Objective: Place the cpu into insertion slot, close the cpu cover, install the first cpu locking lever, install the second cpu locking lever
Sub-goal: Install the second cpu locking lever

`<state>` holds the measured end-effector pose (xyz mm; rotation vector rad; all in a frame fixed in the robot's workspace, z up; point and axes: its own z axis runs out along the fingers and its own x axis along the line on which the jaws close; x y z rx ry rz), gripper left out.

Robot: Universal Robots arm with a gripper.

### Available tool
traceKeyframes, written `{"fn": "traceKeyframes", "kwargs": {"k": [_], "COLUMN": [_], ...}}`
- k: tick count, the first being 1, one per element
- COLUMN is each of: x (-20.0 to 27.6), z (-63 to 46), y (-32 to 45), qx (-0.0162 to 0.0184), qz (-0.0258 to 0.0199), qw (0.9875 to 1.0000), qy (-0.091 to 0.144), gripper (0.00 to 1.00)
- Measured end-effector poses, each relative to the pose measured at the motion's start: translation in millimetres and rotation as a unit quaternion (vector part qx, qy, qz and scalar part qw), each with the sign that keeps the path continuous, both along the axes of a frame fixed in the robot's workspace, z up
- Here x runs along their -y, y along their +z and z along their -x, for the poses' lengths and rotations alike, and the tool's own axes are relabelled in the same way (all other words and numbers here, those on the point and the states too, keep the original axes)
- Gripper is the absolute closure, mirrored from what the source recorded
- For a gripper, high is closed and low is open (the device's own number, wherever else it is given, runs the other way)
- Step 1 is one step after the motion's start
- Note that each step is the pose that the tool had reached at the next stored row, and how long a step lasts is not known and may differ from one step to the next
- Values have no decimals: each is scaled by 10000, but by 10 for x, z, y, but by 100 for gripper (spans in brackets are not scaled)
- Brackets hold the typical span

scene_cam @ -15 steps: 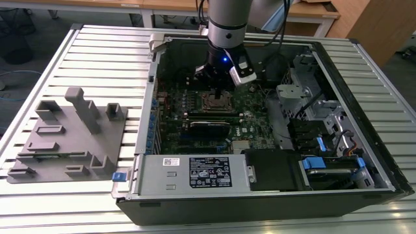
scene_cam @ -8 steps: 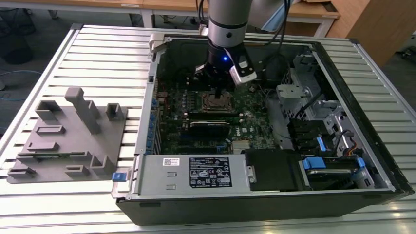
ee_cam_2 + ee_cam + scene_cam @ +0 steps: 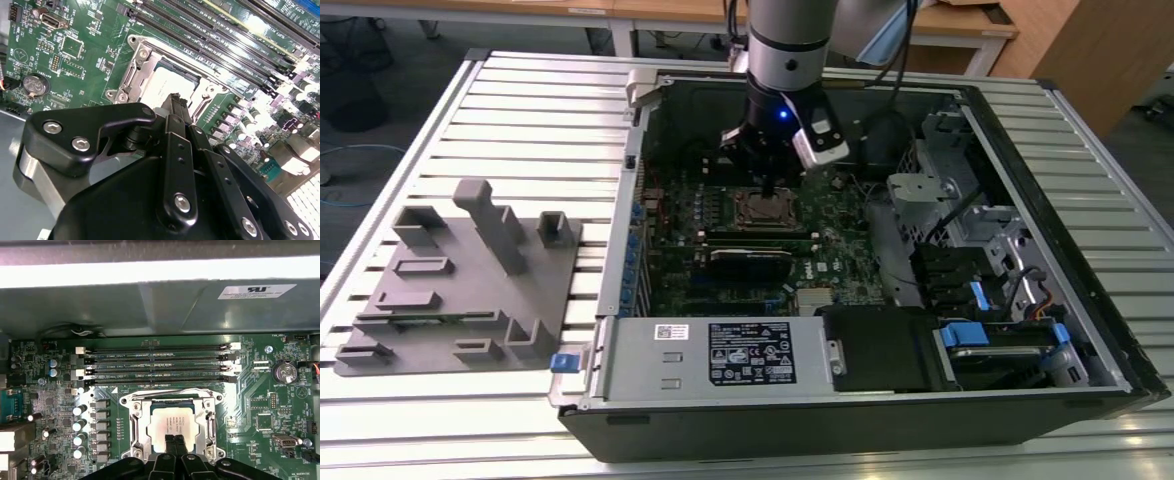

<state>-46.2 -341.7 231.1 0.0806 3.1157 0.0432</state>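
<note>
The gripper (image 3: 174, 441) hangs clenched, fingertips together, holding nothing. Directly beneath it, the cpu (image 3: 172, 426) sits in the insertion slot (image 3: 134, 401), apparently seated.

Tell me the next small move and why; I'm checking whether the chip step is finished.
Probably a short lift straight up. The cpu already lies flat in the insertion slot, with the cpu cover framing it, and the gripper hangs right over the cpu's edge. Backing off would likely clear the socket without disturbing the chip.
</note>
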Motion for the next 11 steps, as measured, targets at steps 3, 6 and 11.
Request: {"fn": "traceKeyframes", "kwargs": {"k": [3,6,11], "x": [0,0,0], "z": [0,0,0], "y": [36,41,42], "qx": [0,0,0], "qz": [0,0,0], "qw": [10000,10000,10000], "qy": [0,0,0], "gripper": [89,89,89]}}
